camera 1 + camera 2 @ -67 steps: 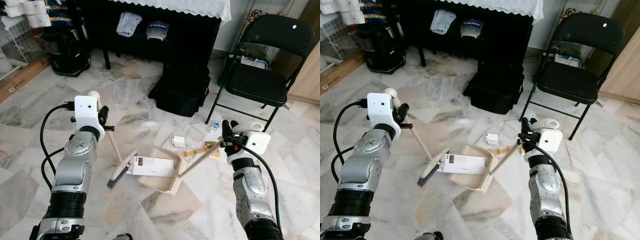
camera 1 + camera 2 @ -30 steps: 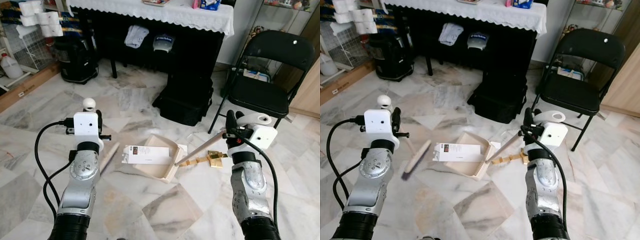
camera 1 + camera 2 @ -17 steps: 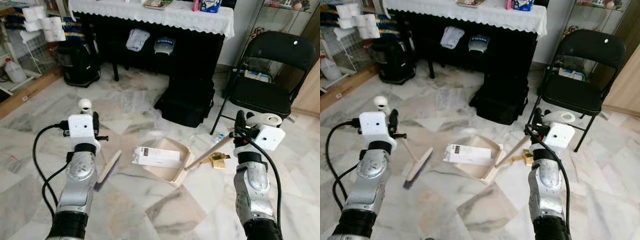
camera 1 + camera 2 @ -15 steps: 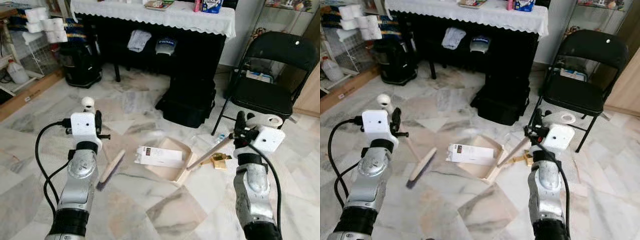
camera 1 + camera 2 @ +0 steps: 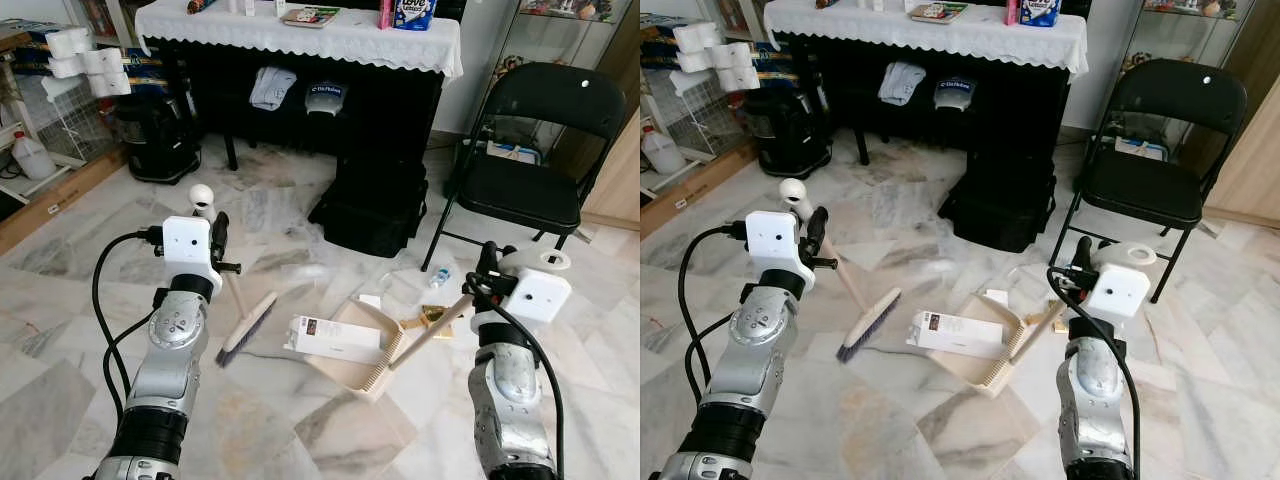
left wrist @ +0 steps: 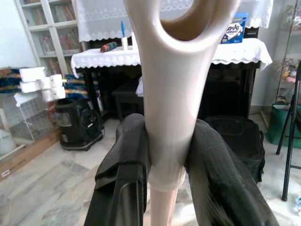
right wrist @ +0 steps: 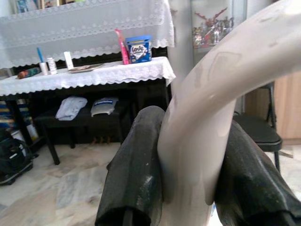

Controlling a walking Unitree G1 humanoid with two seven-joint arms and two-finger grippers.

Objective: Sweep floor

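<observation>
My left gripper (image 5: 218, 232) is shut on the cream handle of a small broom (image 5: 247, 327), whose bristle head rests on the marble floor left of the dustpan. The left wrist view shows the broom handle (image 6: 173, 94) clamped between both black fingers (image 6: 123, 174). My right gripper (image 5: 484, 268) is shut on the long handle of a cream dustpan (image 5: 368, 357) that sits on the floor between my arms. A flat white box (image 5: 335, 338) lies across the dustpan's mouth. In the right wrist view the dustpan handle (image 7: 207, 122) fills the gap between the fingers (image 7: 136, 174). A gold scrap (image 5: 433, 317) lies behind the pan.
A black folding chair (image 5: 545, 140) stands to the right. A black bag (image 5: 375, 200) sits before a dark table with a white lace cloth (image 5: 320, 35). A black vacuum canister (image 5: 160, 135) stands at the back left. A small bottle (image 5: 439, 275) lies near the chair legs.
The camera has shifted. The broom head now sits farther from the dustpan's left side, and the dustpan with the white box sits lower and further right in view. Both grips are unchanged.
</observation>
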